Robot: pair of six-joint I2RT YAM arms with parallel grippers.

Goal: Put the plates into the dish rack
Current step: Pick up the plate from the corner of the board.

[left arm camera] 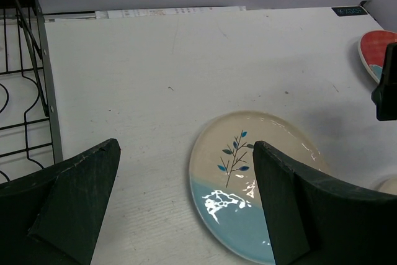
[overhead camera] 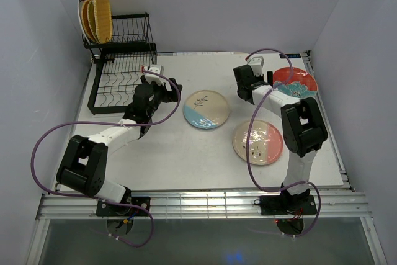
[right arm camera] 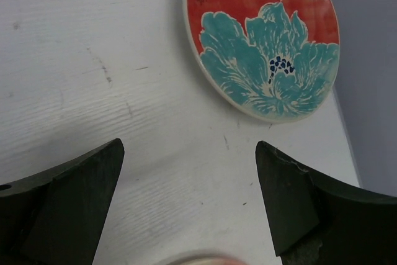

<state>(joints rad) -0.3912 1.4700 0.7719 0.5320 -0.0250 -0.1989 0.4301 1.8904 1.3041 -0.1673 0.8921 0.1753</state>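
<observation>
The black wire dish rack (overhead camera: pixel 118 76) stands at the back left; its edge also shows in the left wrist view (left arm camera: pixel 25 91). Woven orange-yellow plates (overhead camera: pixel 101 15) stand on edge at its raised upper tier, with a white plate (overhead camera: pixel 80 7) beside them. The cream-blue plate (overhead camera: pixel 206 109) (left arm camera: pixel 236 172) lies flat mid-table. The cream-pink plate (overhead camera: pixel 257 142) lies nearer, and the red-teal floral plate (overhead camera: pixel 295 82) (right arm camera: pixel 267 41) at the back right. My left gripper (overhead camera: pixel 172 88) (left arm camera: pixel 186 146) is open and empty, just left of the cream-blue plate. My right gripper (overhead camera: pixel 247 94) (right arm camera: pixel 189 146) is open and empty, over bare table left of the floral plate.
The white table (overhead camera: pixel 186 159) ends at a metal rail along the near edge (overhead camera: pixel 198 203). Grey walls close in the left, back and right. Purple cables (overhead camera: pixel 43 147) loop off both arms. The lower slotted section of the rack (overhead camera: pixel 118 85) holds nothing.
</observation>
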